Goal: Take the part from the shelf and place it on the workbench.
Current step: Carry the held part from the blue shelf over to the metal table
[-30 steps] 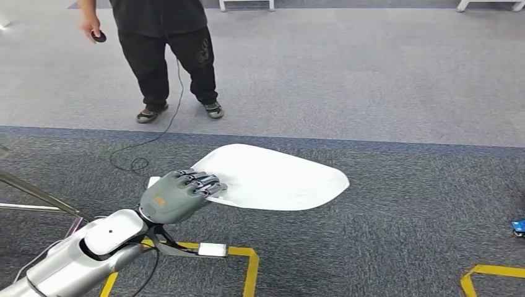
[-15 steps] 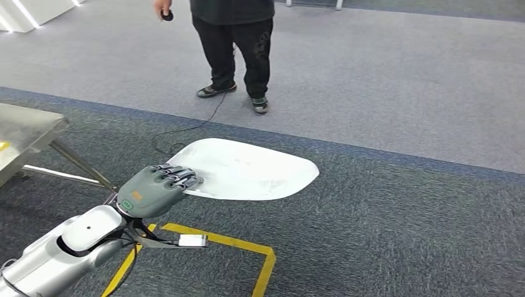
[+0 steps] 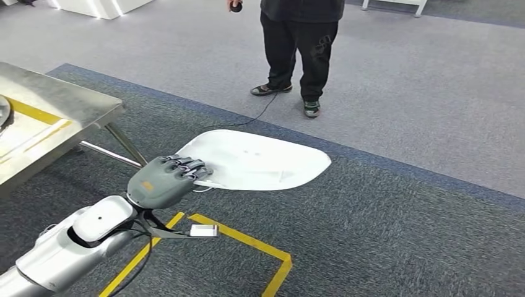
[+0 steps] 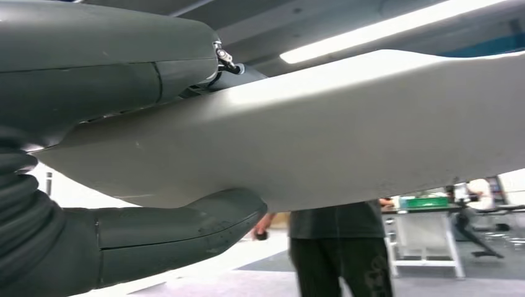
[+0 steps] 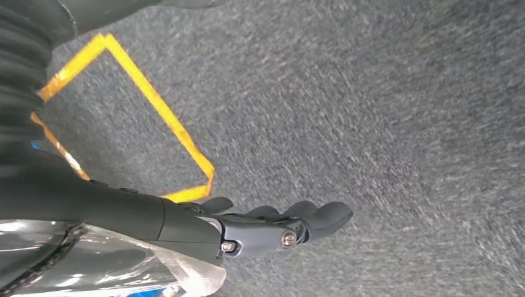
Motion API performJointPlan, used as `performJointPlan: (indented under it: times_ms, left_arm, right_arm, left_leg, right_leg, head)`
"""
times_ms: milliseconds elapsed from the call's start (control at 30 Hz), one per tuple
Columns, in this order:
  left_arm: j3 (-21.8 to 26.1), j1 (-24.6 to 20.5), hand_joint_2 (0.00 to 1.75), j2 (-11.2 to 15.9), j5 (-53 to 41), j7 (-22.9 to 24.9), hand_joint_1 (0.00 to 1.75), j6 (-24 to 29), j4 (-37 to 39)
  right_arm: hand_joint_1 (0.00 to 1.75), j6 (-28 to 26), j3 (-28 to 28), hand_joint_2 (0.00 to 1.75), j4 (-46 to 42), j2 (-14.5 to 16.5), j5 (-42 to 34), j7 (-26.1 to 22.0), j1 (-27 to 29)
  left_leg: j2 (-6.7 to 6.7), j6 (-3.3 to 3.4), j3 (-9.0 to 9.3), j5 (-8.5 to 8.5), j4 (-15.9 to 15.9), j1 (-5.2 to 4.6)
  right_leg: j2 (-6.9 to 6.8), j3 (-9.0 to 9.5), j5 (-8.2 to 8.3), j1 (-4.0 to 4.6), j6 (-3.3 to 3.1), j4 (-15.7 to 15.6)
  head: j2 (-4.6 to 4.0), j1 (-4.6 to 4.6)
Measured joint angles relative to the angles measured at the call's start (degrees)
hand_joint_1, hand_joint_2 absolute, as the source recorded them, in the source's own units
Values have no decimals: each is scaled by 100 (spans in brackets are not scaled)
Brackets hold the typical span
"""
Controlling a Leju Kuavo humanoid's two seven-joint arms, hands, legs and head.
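i can't read any writing anywhere; there is a small orange mark on the back of my left hand and a pale print on the trouser leg of the person standing on the light carpet ahead, both too small to make out.

the left hand is clamped on the part, a flat white panel with rounded corners. the dark fingers lie over its top face at the near left end. the panel is held roughly level in the air above the dark carpet, its long axis running from the hand out to my right and slightly away, the broad rounded end pointing right.

the left wrist view adds the underside: the thick thumb presses up against the lower face of the panel, so the grip is a pinch from above and below. it also shows ceiling lights and a table with a green bin behind the person.

the steel workbench sits at the far left in the head view, well apart from the panel, with yellow tape on its top.

the right wrist view shows my right hand hanging over dark carpet near a corner of yellow floor tape, fingers held out nearly straight, holding nothing.
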Motion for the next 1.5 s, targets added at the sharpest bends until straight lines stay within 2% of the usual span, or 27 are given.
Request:
performJointPlan:
  times_ms: [67,100,167,200,233,300,367,400,467,533,600,667,700,767,833,900,967,1033,1100,1167,1200,1233,1267,1333,1400,1467,1500]
  left_arm:
    - [2,-11,175,-10,-32,65,175,9,11]
    - [2,-1,175,-16,-53,96,175,18,17]
    - [4,54,175,-24,-92,150,175,43,33]
    - [6,80,175,-25,-110,166,175,55,38]
    - [9,98,175,-25,-128,179,175,63,42]
    - [23,106,175,-27,-151,191,175,74,43]
    - [38,96,175,-35,-162,201,175,82,43]
    - [43,99,175,-39,-163,205,175,86,43]
    - [48,123,175,-46,-165,208,175,89,43]
    - [49,125,175,-64,-166,210,175,100,44]
    - [48,118,175,-87,-166,213,175,113,45]
    - [45,144,175,-103,-167,214,175,113,46]
    - [44,158,175,-108,-167,214,175,113,46]
    - [43,170,175,-116,-168,214,175,113,47]
    - [44,164,175,-120,-169,215,175,113,48]
    - [45,158,175,-122,-171,215,175,113,50]
    - [43,157,175,-132,-173,214,175,114,62]
    - [38,131,175,-151,-173,211,175,113,84]
    - [31,80,175,-186,-172,200,175,112,108]
    - [13,58,175,-222,-170,177,175,110,136]
    - [4,58,175,-236,-170,166,175,108,153]
    - [-3,53,175,-245,-168,158,175,107,169]
    - [-5,41,175,-254,-166,153,175,105,183]
    - [-9,-17,175,-279,-149,134,175,98,201]
    - [-25,-108,175,-321,-125,109,175,84,220]
    - [-44,-165,175,-357,-114,93,175,74,246]
    - [-53,-175,175,-375,-113,87,175,73,258]
  right_arm:
    - [0,22,-18,175,0,-28,-2,20,-4]
    - [0,40,-35,175,0,-46,-10,36,-1]
    - [0,80,-74,175,0,-70,-27,68,4]
    - [0,93,-86,175,0,-75,-33,73,3]
    - [0,98,-92,175,0,-77,-33,74,1]
    - [0,100,-95,175,0,-77,-28,75,-3]
    - [0,101,-97,175,0,-76,-22,77,-3]
    - [0,101,-97,175,0,-76,-20,78,-3]
    - [0,101,-99,175,-1,-80,-16,78,-16]
    - [0,100,-99,175,-2,-82,-14,76,-31]
    - [0,101,-99,175,-2,-86,-13,78,-16]
    - [0,101,-107,175,-1,-98,-14,84,14]
    - [0,101,-114,175,-1,-103,-14,86,21]
    - [0,101,-129,175,0,-112,-13,85,23]
    - [0,102,-134,175,4,-115,-6,84,22]
    - [0,103,-138,175,10,-116,-4,84,24]
    - [0,103,-142,175,12,-114,-21,83,22]
    - [0,100,-146,175,11,-109,-45,78,14]
    - [0,95,-156,175,11,-109,-69,75,28]
    - [0,92,-179,175,13,-119,-85,77,58]
    - [0,91,-196,175,13,-124,-91,78,65]
    - [0,90,-212,175,13,-129,-96,79,66]
    - [0,90,-225,175,13,-131,-104,80,64]
    - [0,91,-243,175,13,-131,-133,84,64]
    - [0,96,-272,175,13,-139,-177,89,72]
    - [0,102,-312,175,13,-152,-209,93,71]
    - [0,103,-330,175,13,-157,-220,93,64]
  left_leg:
    - [372,-43,-258,-287,570,-11]
    - [479,-58,-450,-453,968,-2]
    - [534,-61,-708,-577,1467,12]
    - [543,-48,-692,-488,1420,11]
    - [575,-20,-563,-310,1152,0]
    - [851,82,-165,22,367,-81]
    - [1101,171,53,105,-85,-175]
    - [1110,191,62,77,-125,-205]
    - [937,218,81,106,-188,-186]
    - [781,257,126,146,-261,-131]
    - [630,284,140,158,-279,-94]
    - [461,289,142,153,-275,-83]
    - [374,284,148,149,-271,-74]
    - [206,247,167,124,-247,-46]
    - [58,177,148,79,-177,-29]
    - [-79,101,90,67,-125,-17]
    - [-171,43,56,77,-118,6]
    - [62,-9,-35,-43,69,-4]
    - [415,-57,-332,-354,691,-8]
    - [525,-84,-679,-607,1393,14]
    - [538,-86,-744,-595,1517,20]
    - [555,-76,-690,-468,1402,20]
    - [594,-49,-526,-262,1076,14]
    - [818,43,-119,48,282,-46]
    - [956,117,55,82,-77,-111]
    - [847,159,64,75,-130,-117]
    - [780,181,83,89,-168,-100]
  right_leg:
    - [-143,35,-12,18,-62,-22]
    - [-224,46,-27,32,-85,-23]
    - [-384,67,-57,59,-108,-23]
    - [-460,84,-73,71,-111,-23]
    - [-535,109,-91,82,-111,-23]
    - [-680,169,-139,112,-95,-23]
    - [-824,204,-183,139,-52,-26]
    - [-901,217,-198,148,-27,-32]
    - [-978,248,-241,146,30,-32]
    - [-703,126,-419,127,83,251]
    - [-360,-260,-744,98,117,981]
    - [-277,-649,-908,87,142,1611]
    - [-269,-720,-825,83,152,1645]
    - [-198,-535,-379,53,178,1073]
    - [95,-201,-51,-13,208,325]
    - [265,-55,-23,-35,179,54]
    - [142,-24,-23,-18,98,30]
    - [6,11,-16,-19,23,-1]
    - [-149,42,-35,-5,-37,-17]
    - [-319,62,-66,16,-67,-16]
    - [-397,75,-82,24,-70,-16]
    - [-473,96,-100,32,-69,-16]
    - [-543,127,-121,42,-65,-16]
    - [-678,190,-169,72,-40,-19]
    - [-814,223,-206,97,9,-30]
    - [-935,264,-234,103,68,-54]
    - [-884,269,-266,96,98,-39]
  head:
    - [0,-29]
    - [0,-40]
    - [0,-46]
    - [0,-46]
    - [0,-47]
    - [0,-44]
    - [0,-43]
    - [0,-43]
    - [0,-40]
    - [0,-20]
    - [0,3]
    - [0,7]
    - [0,10]
    - [0,9]
    - [0,19]
    - [0,30]
    - [0,32]
    - [0,-2]
    - [0,-42]
    - [0,-48]
    - [0,-50]
    - [0,-51]
    - [0,-51]
    - [0,-50]
    - [0,-47]
    - [0,-45]
    - [0,-39]
